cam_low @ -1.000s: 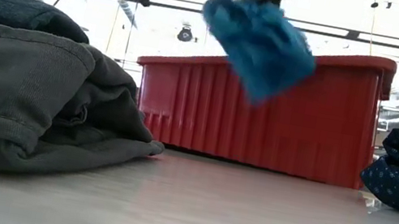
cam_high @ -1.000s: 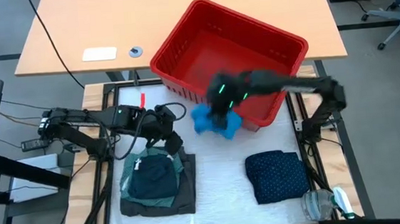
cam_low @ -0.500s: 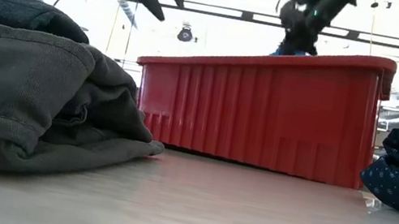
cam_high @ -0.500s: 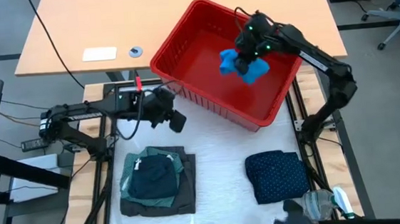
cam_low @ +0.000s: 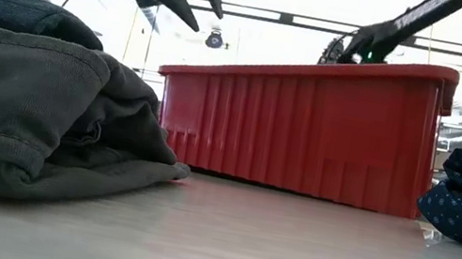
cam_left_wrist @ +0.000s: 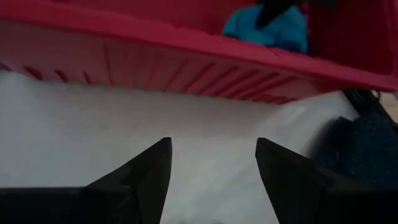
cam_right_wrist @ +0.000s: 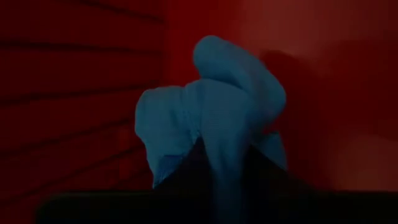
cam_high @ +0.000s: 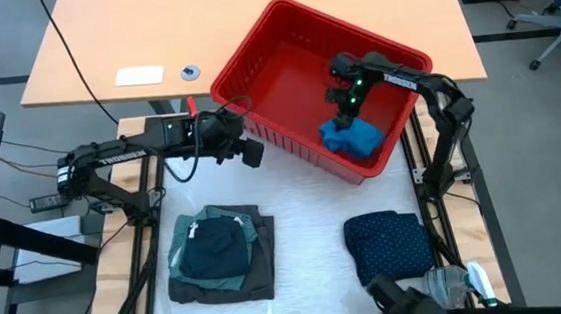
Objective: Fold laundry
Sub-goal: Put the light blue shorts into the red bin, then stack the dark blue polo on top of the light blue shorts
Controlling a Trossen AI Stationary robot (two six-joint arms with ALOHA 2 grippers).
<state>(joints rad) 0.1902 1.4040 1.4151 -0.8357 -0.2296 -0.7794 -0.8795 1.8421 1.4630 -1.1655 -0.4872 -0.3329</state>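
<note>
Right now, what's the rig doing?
The right gripper is inside the red plastic basket, its fingers closed on a bright blue cloth that sits low in the basket. The left gripper hangs open above the table beside the basket's front wall, holding nothing. A folded stack of teal and charcoal garments and a folded navy dotted piece lie on the white table.

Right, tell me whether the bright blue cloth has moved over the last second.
Yes. The bright blue cloth went from over the table beside the red plastic basket to inside it, with the right gripper.
</note>
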